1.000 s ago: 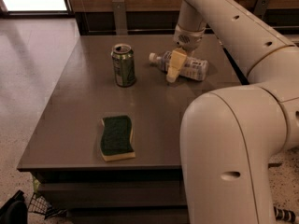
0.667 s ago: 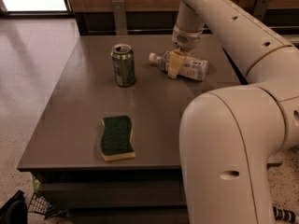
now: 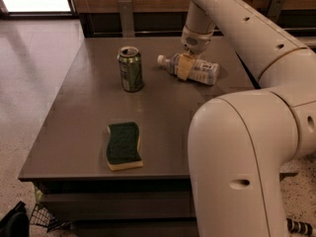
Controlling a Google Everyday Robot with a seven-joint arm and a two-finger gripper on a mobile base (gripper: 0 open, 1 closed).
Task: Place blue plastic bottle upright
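Early in the task, by the look of it. Nothing upright yet as regards the bottle (image 3: 205, 72): flat on its side at the far right of the table (image 3: 74, 122), cap (image 3: 161, 59) pointing left toward the can (image 3: 131, 69), base pointing right. Near the can, but apart from it.

Down at the bottle with the gripper (image 3: 183, 67), low over the part just behind the neck, touching it or as good as touching. Cannot tell whether clenched on the bottle or released. No sign of lift: resting full length on the tabletop.

Left to do, judging from this: raising the neck end, swinging the bottle onto its base, setting it on bare table, letting go without toppling it. Worth minding the can close by on the left during the swing.

By count: one bottle, lying; one can, standing; one sponge (image 3: 123, 144), green face up, near the front edge and well apart from the rest; one table; one arm with one gripper.
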